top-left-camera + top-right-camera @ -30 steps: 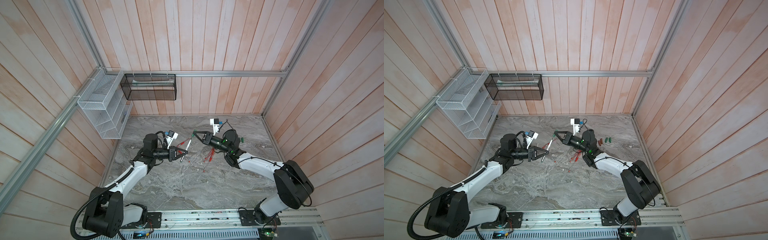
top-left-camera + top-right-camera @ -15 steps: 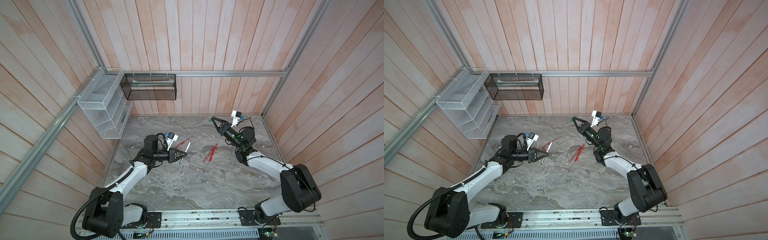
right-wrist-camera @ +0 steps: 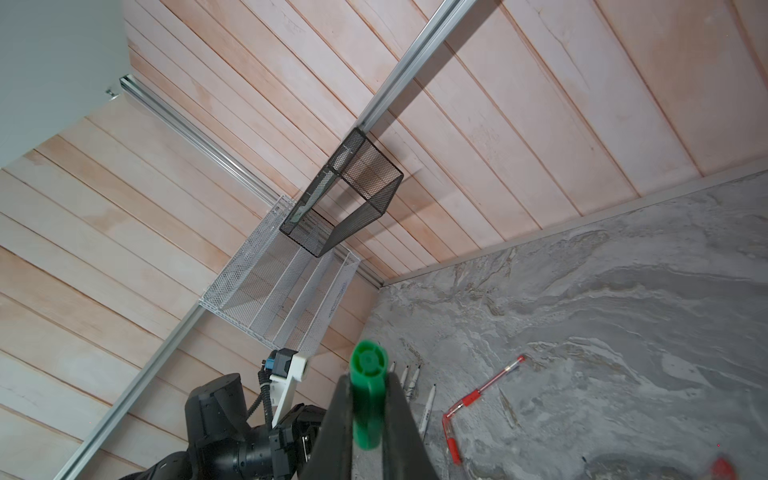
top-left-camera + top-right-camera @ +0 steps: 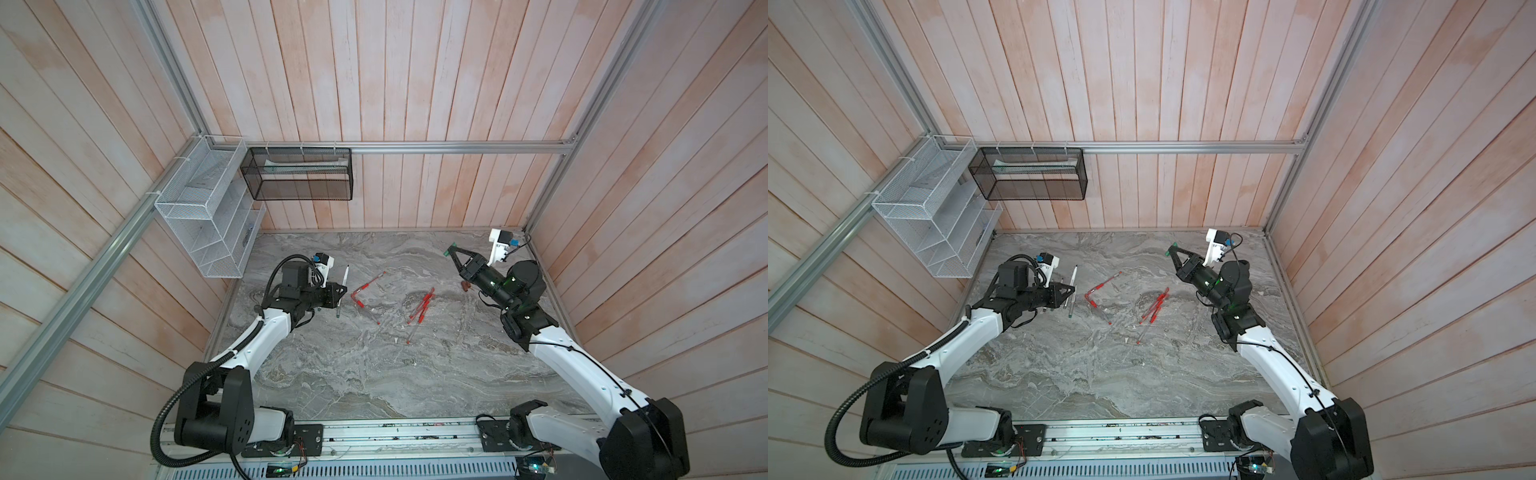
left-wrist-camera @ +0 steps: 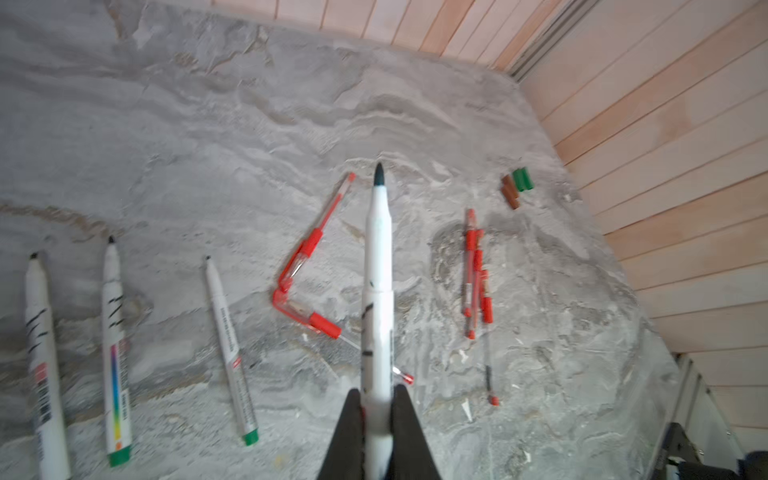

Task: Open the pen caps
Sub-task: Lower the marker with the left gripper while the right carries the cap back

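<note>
Right pincer (image 4: 451, 252): swung away rightward, arm raised, pinching green cap (image 3: 365, 399). Left pincer (image 5: 377, 392): arm outstretched, clamped on uncapped white marker (image 5: 378, 257), tip pointing straight ahead.

The near half of the bench (image 4: 353, 374) lies bare, wide open for passage. Mid-bench, an L of red pens (image 5: 311, 245) and a red pen bundle (image 5: 471, 245) leave a bare lane between them. Three white markers (image 5: 112, 353) lie by the left arm; loose caps (image 5: 519, 179) sit near the right wall. Mesh baskets (image 4: 203, 224) hang above the far left corner.
</note>
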Tool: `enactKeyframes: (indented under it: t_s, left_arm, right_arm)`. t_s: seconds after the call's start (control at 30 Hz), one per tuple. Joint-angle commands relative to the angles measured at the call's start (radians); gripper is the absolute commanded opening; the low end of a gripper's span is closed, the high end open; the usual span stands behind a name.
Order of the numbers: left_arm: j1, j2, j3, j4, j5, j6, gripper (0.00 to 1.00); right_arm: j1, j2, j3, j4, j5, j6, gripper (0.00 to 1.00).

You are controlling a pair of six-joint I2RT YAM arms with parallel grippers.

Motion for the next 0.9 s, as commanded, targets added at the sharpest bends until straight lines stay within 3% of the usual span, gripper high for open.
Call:
enactKeyframes:
  t_s: [0.0,0.37,0.57,0.87]
  left_arm:
    - [0.002,0.042,0.042,-0.057,-0.155,0.042,0.0]
    - [0.003,0.229,0.163,-0.124,-0.265,-0.021,0.0]
    - [0.0,0.308,0.183,-0.134,-0.284,-0.005,0.0]
    - [-0.007,0.391,0.215,-0.151,-0.323,-0.003,0.0]
  right_arm:
    - [-0.009,-0.077,0.021,-0.168,0.04,-0.091,0.0]
    - [-0.048,-0.303,-0.028,-0.378,0.121,-0.193,0.0]
    - [-0.062,-0.372,-0.013,-0.499,0.165,-0.258,0.0]
    - [-0.069,-0.397,-0.017,-0.538,0.184,-0.293,0.0]
